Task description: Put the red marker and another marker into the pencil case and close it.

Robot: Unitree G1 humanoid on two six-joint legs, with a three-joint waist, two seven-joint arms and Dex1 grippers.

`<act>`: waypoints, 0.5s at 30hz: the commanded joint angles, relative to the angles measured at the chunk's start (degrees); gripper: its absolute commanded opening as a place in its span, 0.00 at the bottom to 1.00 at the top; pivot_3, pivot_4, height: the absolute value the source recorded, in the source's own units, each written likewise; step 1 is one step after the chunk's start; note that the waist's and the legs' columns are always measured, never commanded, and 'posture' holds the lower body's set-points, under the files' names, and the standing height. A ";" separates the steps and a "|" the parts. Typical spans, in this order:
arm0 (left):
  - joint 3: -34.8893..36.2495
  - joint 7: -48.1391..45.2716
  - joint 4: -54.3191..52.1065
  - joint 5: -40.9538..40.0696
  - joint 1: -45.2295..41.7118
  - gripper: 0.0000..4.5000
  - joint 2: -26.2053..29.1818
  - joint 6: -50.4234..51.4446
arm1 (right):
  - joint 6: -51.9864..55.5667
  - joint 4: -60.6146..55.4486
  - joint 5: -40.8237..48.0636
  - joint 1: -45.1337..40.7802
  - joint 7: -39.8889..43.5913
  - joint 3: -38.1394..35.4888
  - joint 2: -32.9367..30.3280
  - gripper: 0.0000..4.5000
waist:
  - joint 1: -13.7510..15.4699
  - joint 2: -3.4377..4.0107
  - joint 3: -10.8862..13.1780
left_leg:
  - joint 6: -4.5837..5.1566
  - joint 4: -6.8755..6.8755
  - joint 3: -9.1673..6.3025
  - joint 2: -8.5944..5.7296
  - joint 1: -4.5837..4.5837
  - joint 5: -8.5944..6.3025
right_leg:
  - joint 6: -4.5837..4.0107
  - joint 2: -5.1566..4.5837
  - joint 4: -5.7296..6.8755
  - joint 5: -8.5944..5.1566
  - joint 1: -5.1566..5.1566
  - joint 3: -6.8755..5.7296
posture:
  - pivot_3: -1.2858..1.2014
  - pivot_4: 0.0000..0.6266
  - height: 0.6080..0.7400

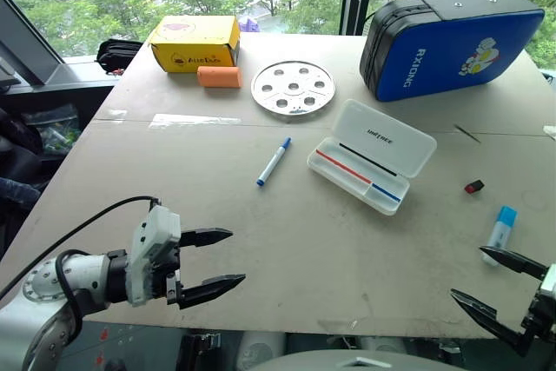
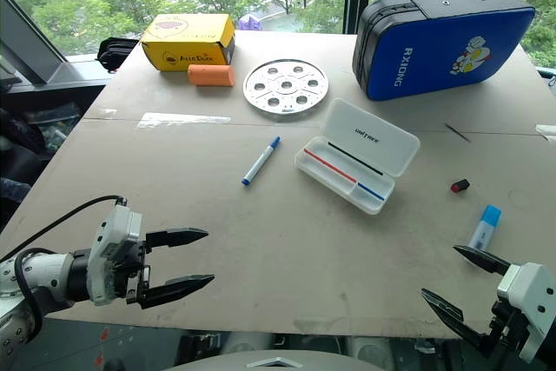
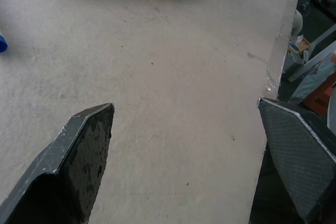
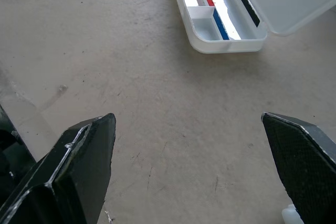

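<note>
Lid of flat white translucent plastic pencil case (image 1: 372, 156) lies open for loading; left gripper (image 1: 211, 259) and right gripper (image 2: 456, 281) hover at desk (image 1: 287, 241) edge, jaws apart, empty.

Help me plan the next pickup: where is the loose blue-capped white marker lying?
The blue-capped white marker lies on the beige table near its middle, left of the open white translucent pencil case and in front of the round perforated metal disc.

Pencil case (image 1: 372, 155): white translucent, lid laid open flat, set diagonally mid-table. Red marker (image 1: 342, 165) and a blue pen-like item are seen inside the tray. Blue-capped marker (image 1: 274, 161) lies on the table just left of it.
</note>
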 commanded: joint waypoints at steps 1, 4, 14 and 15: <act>1.31 -1.01 -0.24 -1.50 0.61 0.99 -0.14 -0.16 | 1.94 -2.51 1.07 -2.54 -2.56 1.22 -0.72 1.00 | 0.00 0.00 0.00 | 0.00 0.00 0.00 0.00 0.00 0.00 | 0.00 0.00 0.00 0.00 0.00 0.00 | 0.52 0.24 1.00; 2.50 -3.71 -0.10 -4.47 1.80 0.99 -1.39 -0.79 | 8.02 -7.04 3.14 -10.30 -8.63 6.47 -2.42 1.00 | -0.86 -0.10 -0.03 | 0.00 0.00 0.09 0.09 0.05 0.00 | -0.02 0.00 0.01 0.02 0.00 0.10 | 0.52 0.24 1.00; 4.97 -1.82 -8.43 -5.77 3.81 1.00 -2.73 -2.37 | 36.78 -6.21 6.92 -40.27 -25.59 24.96 -7.93 0.70 | -0.38 -0.28 -0.08 | -0.01 0.11 0.02 0.09 0.03 0.01 | -0.09 0.25 0.05 0.06 0.00 0.05 | 0.52 0.24 1.00; 5.68 -1.30 -10.06 -6.31 4.58 1.00 -2.82 -2.10 | 38.19 -5.72 6.86 -41.85 -25.18 26.79 -8.54 0.61 | -0.24 -0.28 -0.08 | -0.01 0.12 0.01 0.08 0.00 0.01 | -0.10 0.23 0.06 0.07 -0.01 0.05 | 0.52 0.24 1.00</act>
